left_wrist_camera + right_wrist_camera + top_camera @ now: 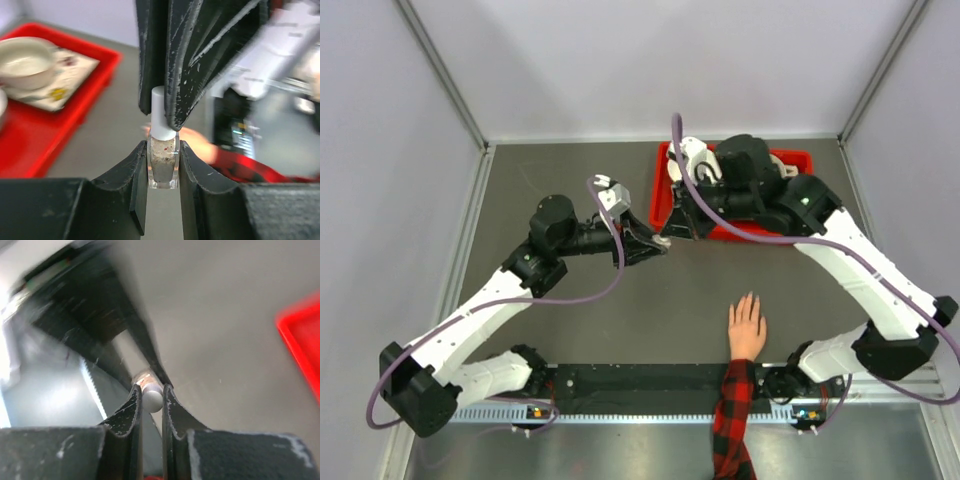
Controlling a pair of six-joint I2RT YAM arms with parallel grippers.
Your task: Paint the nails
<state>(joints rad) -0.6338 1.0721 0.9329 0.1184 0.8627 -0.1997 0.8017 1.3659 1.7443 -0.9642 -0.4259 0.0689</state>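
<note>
Your left gripper [162, 151] is closed tight on a small clear glass bottle [163, 172], with its two black fingers pressed against the bottle's sides and the bottle upright between them. Your right gripper [151, 393] meets it from the opposite side, and its jaws are pinched shut on the bottle's white cylindrical cap [160, 117]. The two grippers come together above the dark grey table [570, 330], just beside the near-left corner of the red plastic tray [802, 158]. In the tray sits a pale ceramic cup [25, 62].

The nails [749, 298] tip the fingers of a light-skinned hand [747, 330]. It lies flat on the table near the front edge, fingers pointing away from you, well apart from the bottle. Its red-and-black plaid sleeve [733, 420] runs back over the edge. The nails themselves are too small to make out.
</note>
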